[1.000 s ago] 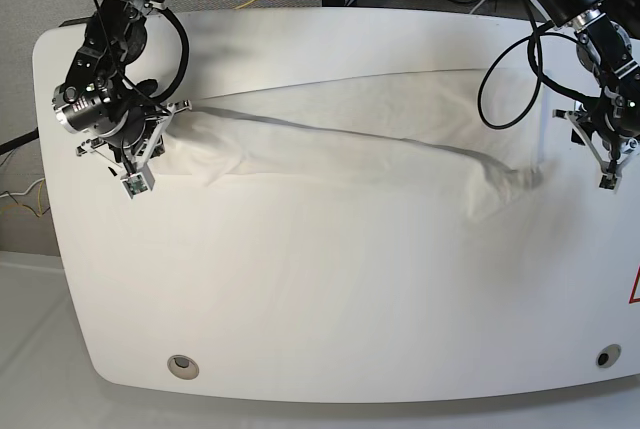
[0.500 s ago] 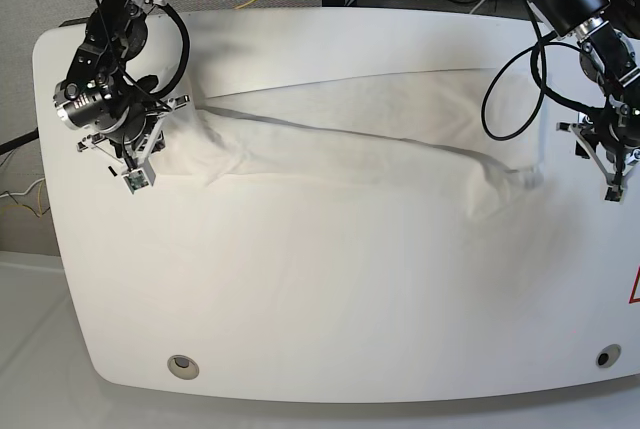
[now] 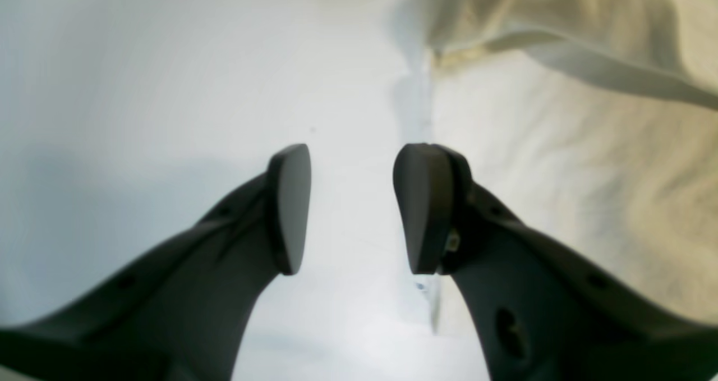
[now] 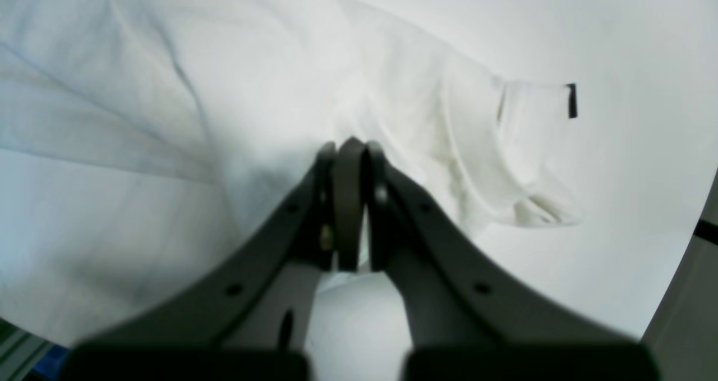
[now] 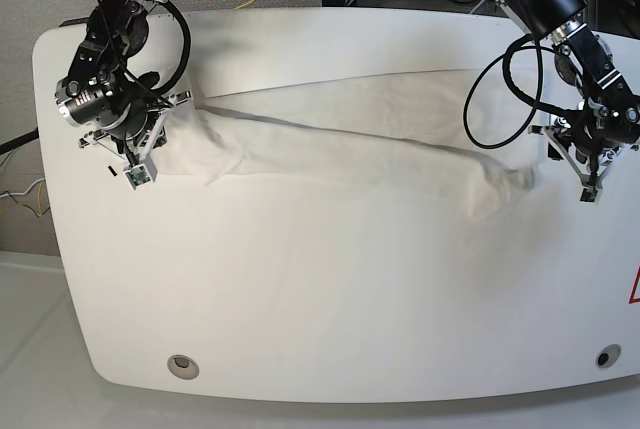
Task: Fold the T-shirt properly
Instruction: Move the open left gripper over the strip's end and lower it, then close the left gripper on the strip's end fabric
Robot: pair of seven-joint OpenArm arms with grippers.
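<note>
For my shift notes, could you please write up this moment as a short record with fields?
Garment: T-shirt, a long bunched band across the table
Right pincer: shut on T-shirt fabric at the end on the base view's left
Left pincer: open, empty, beside the T-shirt's other end
Tag: small, black, on the cloth near the right pincer

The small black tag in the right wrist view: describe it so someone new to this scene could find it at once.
Start from the white T-shirt spread over the table, and follow it to the bunched end that reaches past the shut right gripper. The small black tag sits at that end's far edge, a short upright dark bar, the only black mark on the otherwise white cloth there.
</note>
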